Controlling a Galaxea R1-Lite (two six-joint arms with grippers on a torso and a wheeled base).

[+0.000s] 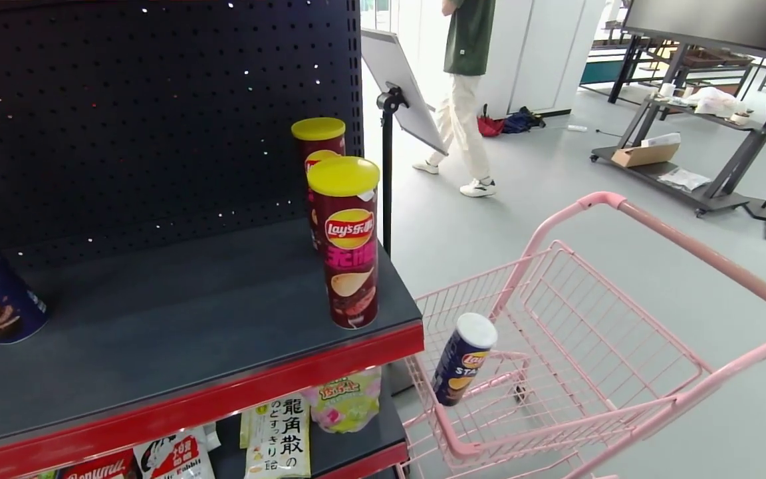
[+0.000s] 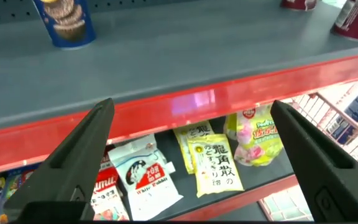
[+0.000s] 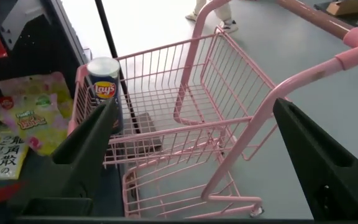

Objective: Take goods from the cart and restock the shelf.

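Black left fingers [image 2: 73, 155] wide apart, empty, before red shelf edge [image 2: 185, 102]; right fingers [image 3: 86, 143] likewise above pink cart [image 3: 316, 71].

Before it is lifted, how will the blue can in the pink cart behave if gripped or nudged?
The blue can looks a stiff tube, probably light. Tall and round beside the cart wall, it may tip, then roll, if nudged.

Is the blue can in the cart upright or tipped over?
On end, not flat: the blue can stands in the pink cart with its white lid up. Whether it leans slightly, cannot tell.
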